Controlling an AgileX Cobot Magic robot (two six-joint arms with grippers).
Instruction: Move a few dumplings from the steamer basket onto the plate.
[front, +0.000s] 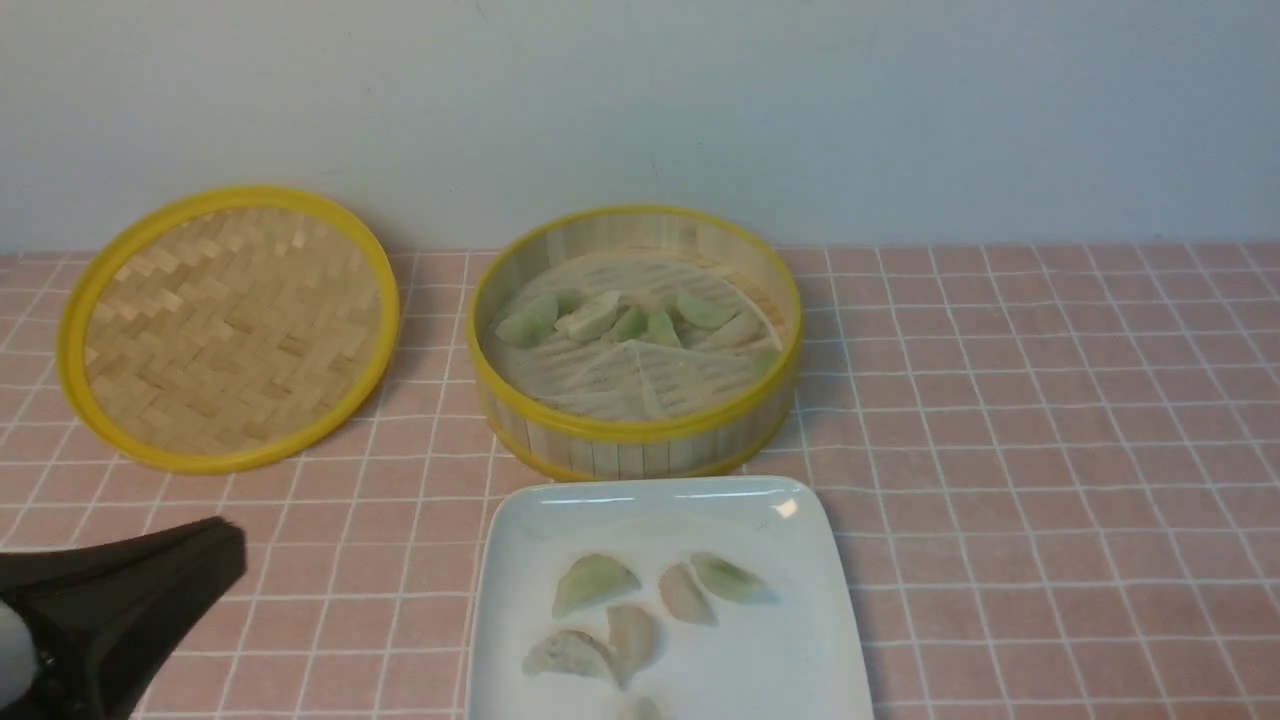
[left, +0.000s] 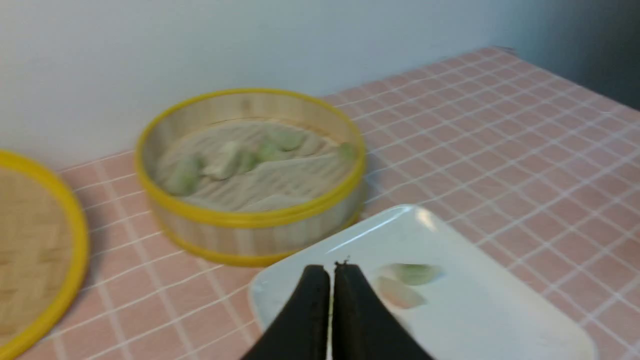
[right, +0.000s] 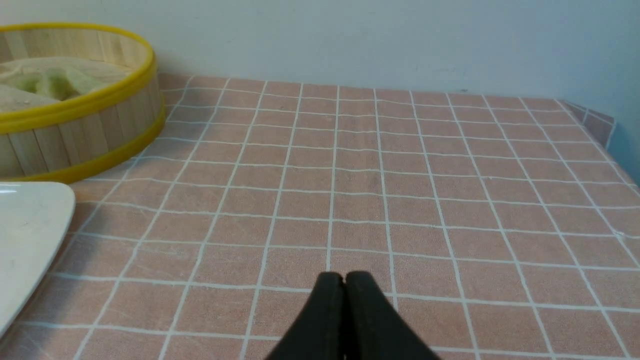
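The steamer basket (front: 636, 440) stands at the table's middle back with several pale green and whitish dumplings (front: 590, 316) on its slatted floor. The white square plate (front: 800, 660) lies just in front of it and holds several dumplings (front: 594, 582). My left gripper (front: 225, 550) is shut and empty, raised at the front left, to the left of the plate. In the left wrist view its tips (left: 331, 270) point over the plate (left: 500, 320) corner, near two dumplings (left: 413, 273). My right gripper (right: 344, 278) is shut and empty above bare tablecloth, right of the basket (right: 80, 130) and plate (right: 30, 225); it is out of the front view.
The flat woven lid (front: 228, 328) with a yellow rim lies at the back left, beside the basket. A pink checked cloth (front: 1050, 450) covers the table. A pale wall stands right behind the basket and lid. The table's right edge shows in the right wrist view (right: 610, 140).
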